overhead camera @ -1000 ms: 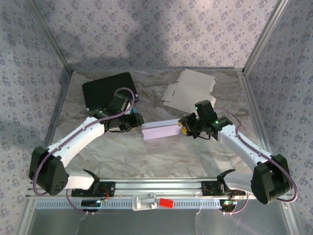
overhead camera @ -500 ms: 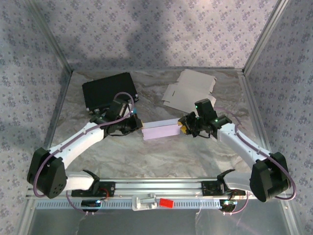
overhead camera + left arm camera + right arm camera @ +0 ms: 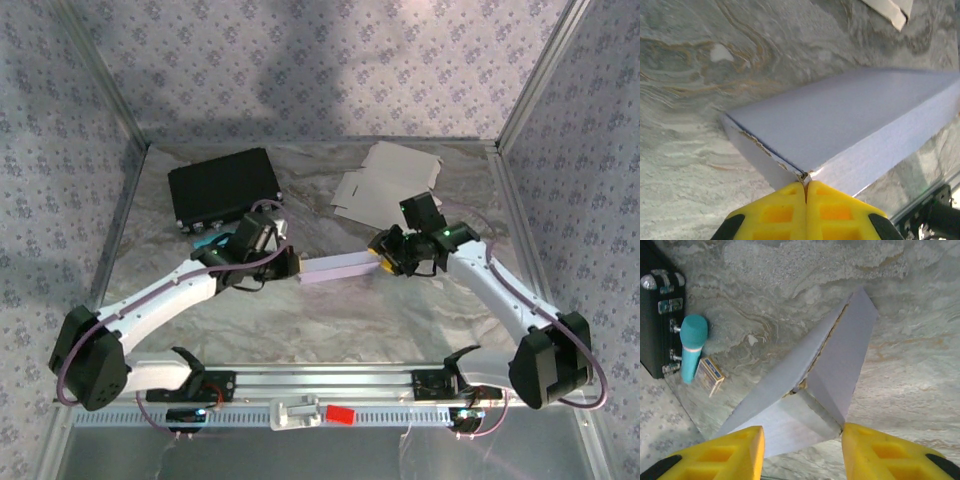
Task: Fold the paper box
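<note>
One lavender paper box (image 3: 338,267) lies mid-table between the two grippers. The left gripper (image 3: 288,264) has its yellow fingers (image 3: 780,212) pressed together, tips at the box's near corner; whether any paper is caught between them cannot be told. The right gripper (image 3: 385,262) stands spread wide around the box's other end, not gripping it. Behind it lie two flat cardboard blanks (image 3: 385,180). At far left sits one black case (image 3: 222,187), with one teal microphone (image 3: 692,347) and one small matchbox-like carton (image 3: 710,372) beside it on the marbled table (image 3: 330,320).
</note>
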